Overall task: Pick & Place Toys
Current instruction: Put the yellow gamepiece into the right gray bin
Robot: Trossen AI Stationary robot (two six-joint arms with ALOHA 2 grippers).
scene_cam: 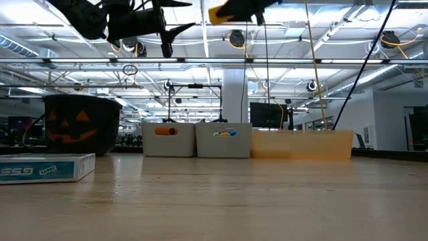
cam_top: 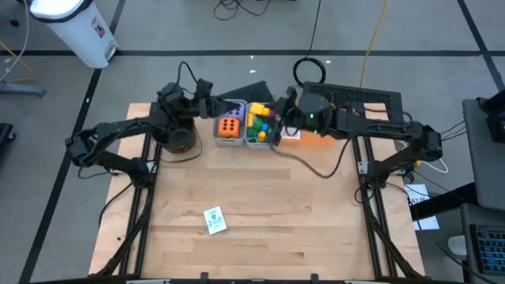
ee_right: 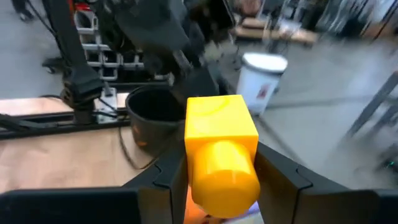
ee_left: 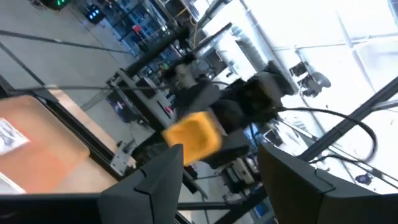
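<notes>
My right gripper [ee_right: 221, 177] is shut on a yellow brick [ee_right: 217, 134] and holds it high in the air over the two grey bins [cam_top: 246, 140] at the table's far edge. My left gripper [ee_left: 224, 171] is open with nothing between its fingers; it hovers level high over the left bin, facing the brick [ee_left: 193, 135]. The left bin holds an orange dotted die [cam_top: 230, 126]. The right bin holds several coloured bricks [cam_top: 260, 122]. A small card [cam_top: 214, 219] box lies flat on the near middle of the table. My right gripper pinches the yellow brick by two opposite side faces [ee_right: 189, 146], one finger on each. Its fingers lie about level and reach in from the table's right. The brick is lifted clear [scene_cam: 231, 12], its round stud turned back toward the wrist camera.
A black pumpkin bucket [cam_top: 177, 136] stands left of the bins, under my left arm. A flat orange tray [scene_cam: 302, 144] lies right of the bins. The near half of the wooden table [cam_top: 260, 197] holds only the card box.
</notes>
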